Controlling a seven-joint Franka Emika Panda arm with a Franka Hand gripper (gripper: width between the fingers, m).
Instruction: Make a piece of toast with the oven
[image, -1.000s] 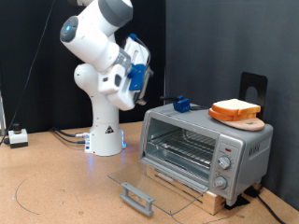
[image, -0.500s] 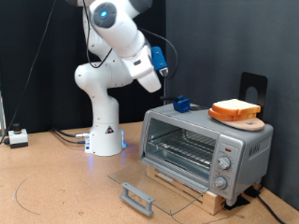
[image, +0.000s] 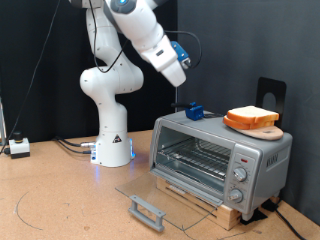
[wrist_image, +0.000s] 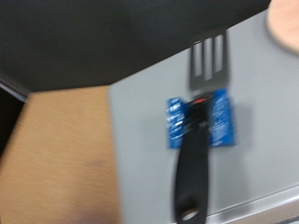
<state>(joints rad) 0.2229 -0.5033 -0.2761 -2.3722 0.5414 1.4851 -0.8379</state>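
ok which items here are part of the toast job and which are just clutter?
Job:
- two pieces of toast, on a wooden board atop the oven
- oven, door open
- claw, raised above the oven

Clutter:
- blue-mounted spatula on the oven top
- small white box

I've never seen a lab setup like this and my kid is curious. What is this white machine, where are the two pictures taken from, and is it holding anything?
The white machine is a jointed robot arm; its end effector is raised above the boxy silver toaster oven. The wide picture comes from a camera standing off the arm. The blurry one comes from a camera on the hand, looking down at a black spatula in a blue holder on the oven's top. The oven's glass door lies open, flat on the brown table. Two pale slices of bread with brown crust rest on a wooden board on the oven. Neither picture shows anything between the fingers.
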